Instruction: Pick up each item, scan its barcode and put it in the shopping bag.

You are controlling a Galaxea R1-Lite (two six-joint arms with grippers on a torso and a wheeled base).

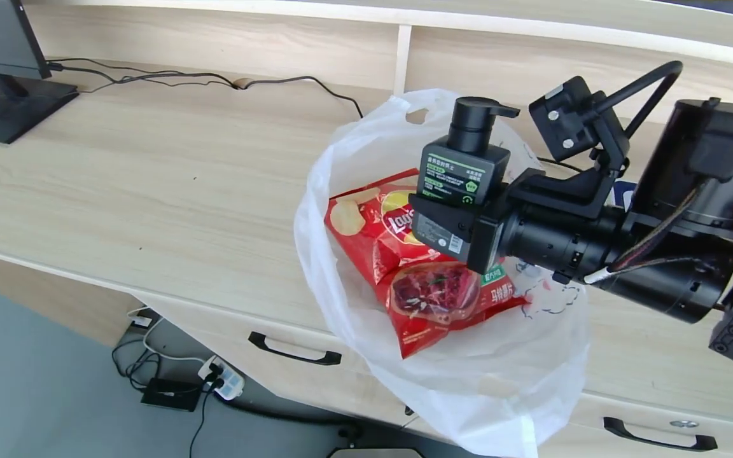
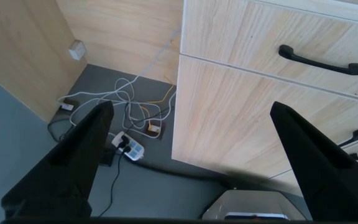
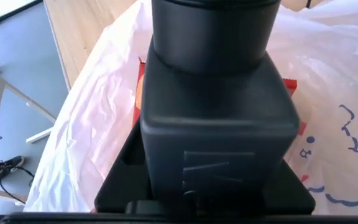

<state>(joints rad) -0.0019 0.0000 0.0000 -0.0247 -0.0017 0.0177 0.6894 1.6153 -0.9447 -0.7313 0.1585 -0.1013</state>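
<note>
Your right hand (image 1: 459,219) is clamped on the black pump bottle (image 1: 463,175), upright over the open white shopping bag (image 1: 468,381) on the wooden surface (image 1: 150,191); a red chip bag (image 1: 404,254) lies inside. Your left hand (image 2: 188,118) hangs spread open by the drawers (image 2: 260,93).
</note>
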